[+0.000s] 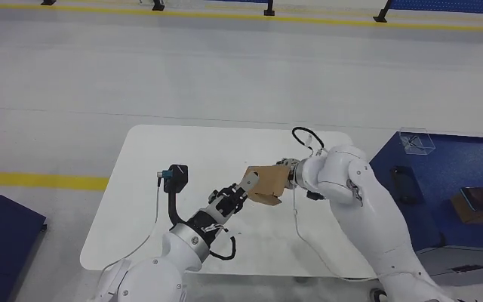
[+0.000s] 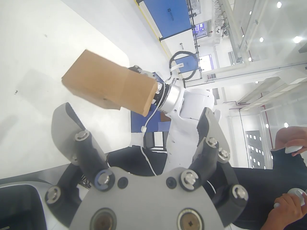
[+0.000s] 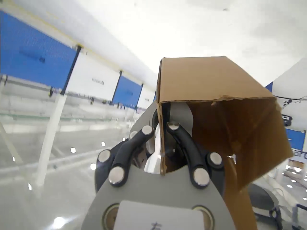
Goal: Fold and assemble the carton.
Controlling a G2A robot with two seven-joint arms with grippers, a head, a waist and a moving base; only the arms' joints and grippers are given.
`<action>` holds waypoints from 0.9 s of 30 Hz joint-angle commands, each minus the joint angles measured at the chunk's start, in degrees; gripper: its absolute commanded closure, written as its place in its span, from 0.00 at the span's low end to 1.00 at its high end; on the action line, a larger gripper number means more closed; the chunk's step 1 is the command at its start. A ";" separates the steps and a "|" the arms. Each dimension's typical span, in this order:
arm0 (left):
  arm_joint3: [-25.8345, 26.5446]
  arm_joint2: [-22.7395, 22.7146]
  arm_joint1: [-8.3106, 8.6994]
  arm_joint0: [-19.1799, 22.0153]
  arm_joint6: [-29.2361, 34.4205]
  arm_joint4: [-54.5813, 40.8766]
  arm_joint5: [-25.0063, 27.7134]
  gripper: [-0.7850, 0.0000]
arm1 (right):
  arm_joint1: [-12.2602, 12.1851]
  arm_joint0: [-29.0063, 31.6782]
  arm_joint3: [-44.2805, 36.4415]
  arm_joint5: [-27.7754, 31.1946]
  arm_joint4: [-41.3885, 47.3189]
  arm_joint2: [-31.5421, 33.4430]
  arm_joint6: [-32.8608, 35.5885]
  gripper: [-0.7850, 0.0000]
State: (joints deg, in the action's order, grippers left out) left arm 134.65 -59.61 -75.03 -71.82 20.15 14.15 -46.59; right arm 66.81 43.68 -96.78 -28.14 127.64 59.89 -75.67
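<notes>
From the top view, you have the carton (image 1: 268, 183) lifted clear of the counter (image 1: 151, 219), pinched at one end by the right end effector (image 1: 289, 172). I judge this hold leaves the other end free for your second arm to work. The left end effector (image 1: 235, 198) sits just beside a loose flap (image 1: 250, 181); whether they touch cannot be told here. A black camera (image 1: 176, 176) with a lead juts out on a bracket from the left arm's wrist, something to mind if you swing that way. In the left wrist view, the left end effector (image 2: 136, 118) is spread wide with nothing between its fingers, and the carton (image 2: 105, 84) hangs beyond them, apart, over the counter (image 2: 36, 48). A white cable (image 2: 150, 118) droops from the right wrist just under the carton and could snag. In the right wrist view, the right end effector (image 3: 160, 128) is clamped on one wall of the carton (image 3: 211, 82), with one finger outside and one inside the open end. That inner finger probably blocks folding this end shut, so expect to regrip before closing it.
</notes>
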 commanded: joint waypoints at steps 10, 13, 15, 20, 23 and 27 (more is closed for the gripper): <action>0.00 0.00 0.00 0.00 0.00 0.00 0.00 0.00 | 0.85 -5.62 8.92 28.76 16.53 -5.67 -12.33 1.00; 0.00 0.00 0.00 0.00 0.00 0.00 0.00 0.00 | 1.00 -6.48 11.65 29.80 13.87 -7.05 -11.92 1.00; 0.00 0.00 0.00 0.00 0.00 0.00 0.00 0.00 | 1.34 -6.98 13.88 30.11 12.57 -8.05 -10.71 1.00; 0.00 0.00 0.00 0.00 0.00 0.00 0.00 0.00 | 2.44 -8.66 21.40 29.12 9.19 -11.37 -8.58 1.00; 0.00 0.00 0.00 0.00 0.00 0.00 0.00 0.00 | 3.32 -9.75 24.71 29.72 8.90 -12.91 -8.06 1.00; 0.00 0.00 0.00 0.00 0.00 0.00 0.00 0.00 | 4.56 -10.41 28.25 30.26 10.61 -14.16 -5.85 1.00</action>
State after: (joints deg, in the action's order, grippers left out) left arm 134.65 -59.61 -75.03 -71.82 20.15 14.15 -46.59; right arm 71.08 33.36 -69.32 2.23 137.43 46.02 -81.90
